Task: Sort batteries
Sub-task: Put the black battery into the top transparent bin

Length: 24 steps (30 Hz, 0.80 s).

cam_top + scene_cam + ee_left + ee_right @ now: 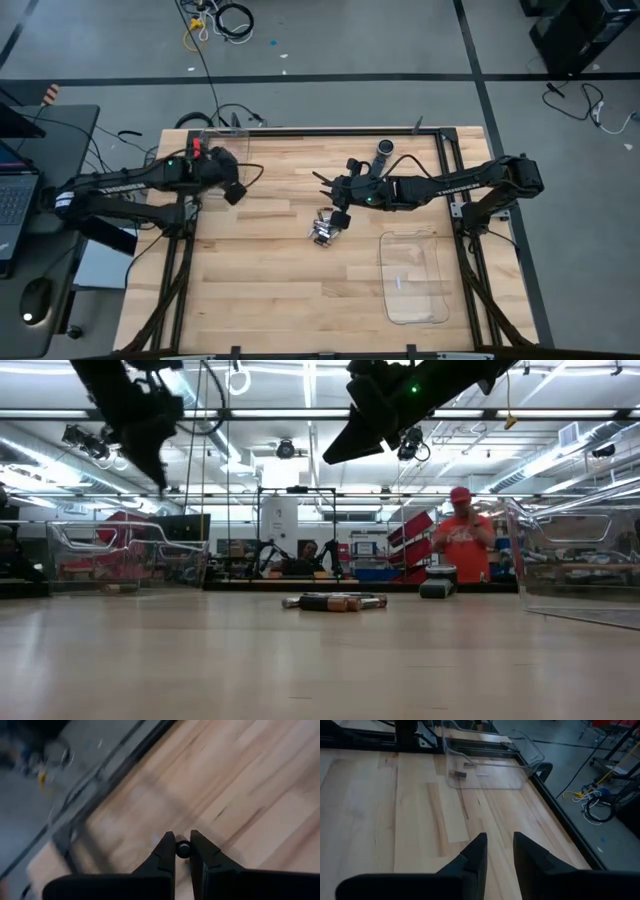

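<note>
High view shows the wooden table (pixel 260 280) from above, with the left gripper (pixel 233 192) in the upper left part of the tabletop, close to a clear bin (pixel 222 140) at the table's upper left corner. In the left wrist view its fingers (pixel 165 854) are pinched on a small dark-ended battery (pixel 183 849), held clear above the wood.

The right gripper (pixel 342 218) reaches toward the middle of the frame and hangs well above a small cluster of batteries (pixel 322 233) lying slightly right of the table's centre. In the right wrist view its fingers (pixel 477 851) stand a little apart with bare wood showing between them, gripping nothing; beyond them a clear bin at the far corner holds two batteries (pixel 458 773).

A second clear bin (pixel 413 277) sits in the lower right of the tabletop. A dark cylindrical object (pixel 384 147) stands near the upper edge, right of centre.

Low view shows the cluster (pixel 333 601) lying flat at mid-frame, both arms raised above it, and a person in a red shirt (pixel 467 546) standing in the room beyond the table.
</note>
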Available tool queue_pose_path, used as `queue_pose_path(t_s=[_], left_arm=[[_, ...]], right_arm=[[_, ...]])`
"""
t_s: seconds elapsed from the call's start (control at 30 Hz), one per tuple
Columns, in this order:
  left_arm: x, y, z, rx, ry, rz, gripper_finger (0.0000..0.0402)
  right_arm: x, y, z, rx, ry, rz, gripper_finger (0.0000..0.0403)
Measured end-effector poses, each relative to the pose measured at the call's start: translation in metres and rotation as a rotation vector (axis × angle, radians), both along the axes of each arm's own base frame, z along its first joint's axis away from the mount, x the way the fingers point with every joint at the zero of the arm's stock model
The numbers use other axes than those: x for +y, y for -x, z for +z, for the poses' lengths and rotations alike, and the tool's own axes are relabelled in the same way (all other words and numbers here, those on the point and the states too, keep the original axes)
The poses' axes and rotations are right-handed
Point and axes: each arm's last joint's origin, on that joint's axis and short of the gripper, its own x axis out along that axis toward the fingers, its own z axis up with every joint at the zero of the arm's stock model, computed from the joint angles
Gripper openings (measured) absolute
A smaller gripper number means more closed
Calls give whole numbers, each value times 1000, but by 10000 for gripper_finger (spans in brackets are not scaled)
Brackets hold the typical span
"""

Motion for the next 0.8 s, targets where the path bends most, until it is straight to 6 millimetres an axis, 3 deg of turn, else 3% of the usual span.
queue_pose_path(t_s=[0.17,0.4,0.8], left_arm=[[4,14,-5,72,52,137,16],[13,20,-15,119,59,190,16],[54,12,-38,86,55,225,16]], right_arm=[[0,0,0,-1,0,0,80],[0,0,0,-4,0,0,82],[0,0,1,-17,-19,-8,80]])
